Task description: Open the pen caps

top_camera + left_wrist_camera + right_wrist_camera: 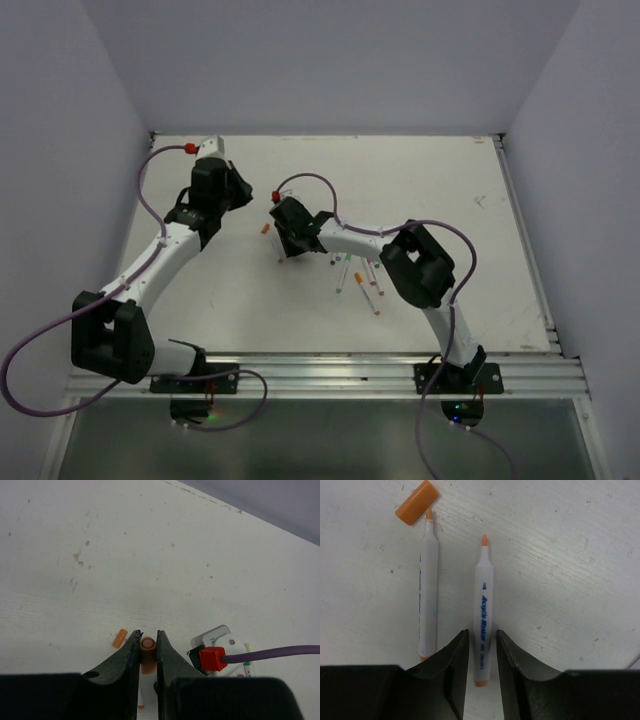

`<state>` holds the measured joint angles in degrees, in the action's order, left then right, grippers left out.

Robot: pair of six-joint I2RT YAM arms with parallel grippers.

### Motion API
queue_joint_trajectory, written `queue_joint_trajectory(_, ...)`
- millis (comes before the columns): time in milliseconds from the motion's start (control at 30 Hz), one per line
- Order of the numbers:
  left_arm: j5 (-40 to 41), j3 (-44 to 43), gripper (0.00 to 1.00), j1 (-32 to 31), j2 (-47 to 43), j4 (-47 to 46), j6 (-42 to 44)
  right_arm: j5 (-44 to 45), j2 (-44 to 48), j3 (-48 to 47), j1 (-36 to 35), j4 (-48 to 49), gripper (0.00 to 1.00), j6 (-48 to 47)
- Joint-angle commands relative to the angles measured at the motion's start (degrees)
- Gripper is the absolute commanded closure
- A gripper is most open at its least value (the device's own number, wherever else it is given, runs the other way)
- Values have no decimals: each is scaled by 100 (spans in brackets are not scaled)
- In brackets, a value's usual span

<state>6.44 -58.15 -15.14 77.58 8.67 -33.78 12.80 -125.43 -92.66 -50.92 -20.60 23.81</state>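
Note:
My left gripper [148, 635] is shut on a pale orange pen cap [148, 646], held end-on above the white table. A second, loose orange pen cap [119, 638] lies on the table just left of the fingers. My right gripper [482, 632] is open. A white uncapped pen barrel [482, 605] with a pale orange tip lies between its jaws, with a gap on each side. To the left lies another uncapped barrel [428, 580] with the loose orange cap [417, 502] at its tip. From above, the left gripper [243, 190] and right gripper [283, 232] are close together.
Several more pens [358, 280] lie scattered under the right arm's forearm. The right wrist's white housing with a red plug [212, 658] and purple cable sits right beside the left fingers. Grey walls enclose the table [450, 200] on three sides.

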Motion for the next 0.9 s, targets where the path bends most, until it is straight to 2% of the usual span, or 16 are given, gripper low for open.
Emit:
queue_joint_trajectory(0,16,49,100,55,-85,-102,109,92,-96,-138,38,-278,66,80)
queue_joint_trajectory(200,-2,23,100,55,-50,-146,91,83,18,-112,47,-287,57,97)
queue_joint_trajectory(367,-169,-91,100,55,152,-181,21,170,456,55,64,-322,41,71)
queue_joint_trajectory(533,-397,-266,100,55,590,-260,-120,539,1334,318,73,-541,22,-131)
queue_joint_trajectory(700,-739,-741,100,46,1389,-330,-225,1145,2196,984,91,-612,13,-315)
queue_joint_trajectory(867,-793,-1172,100,37,2163,-304,-234,1523,3136,1776,134,-559,12,-333)
